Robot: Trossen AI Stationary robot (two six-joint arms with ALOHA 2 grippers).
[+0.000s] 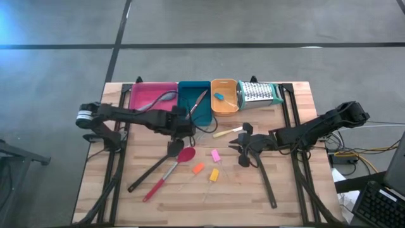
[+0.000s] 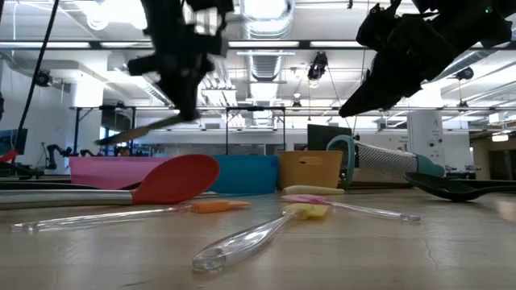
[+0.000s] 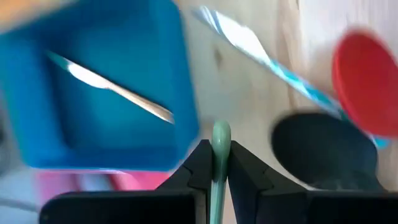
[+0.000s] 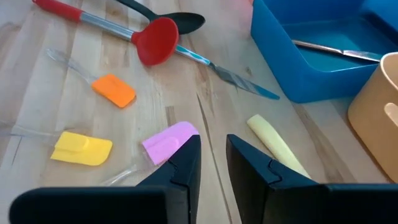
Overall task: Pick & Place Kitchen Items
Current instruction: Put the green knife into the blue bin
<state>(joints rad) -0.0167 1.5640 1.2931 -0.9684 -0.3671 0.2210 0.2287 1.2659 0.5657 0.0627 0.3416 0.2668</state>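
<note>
Left gripper [image 3: 217,163] fingers pinch a green handle [image 3: 219,155].

No legible text anywhere (trays and utensils unmarked)

Robotics laboratory: a wooden butcher-block table [image 1: 158,206] stands on grey concrete floor [image 1: 57,76]; beyond it, exposed silver ceiling ducts [image 2: 270,60], fluorescent strip lights [image 2: 121,10] and dark monitors [image 2: 326,135].
</note>
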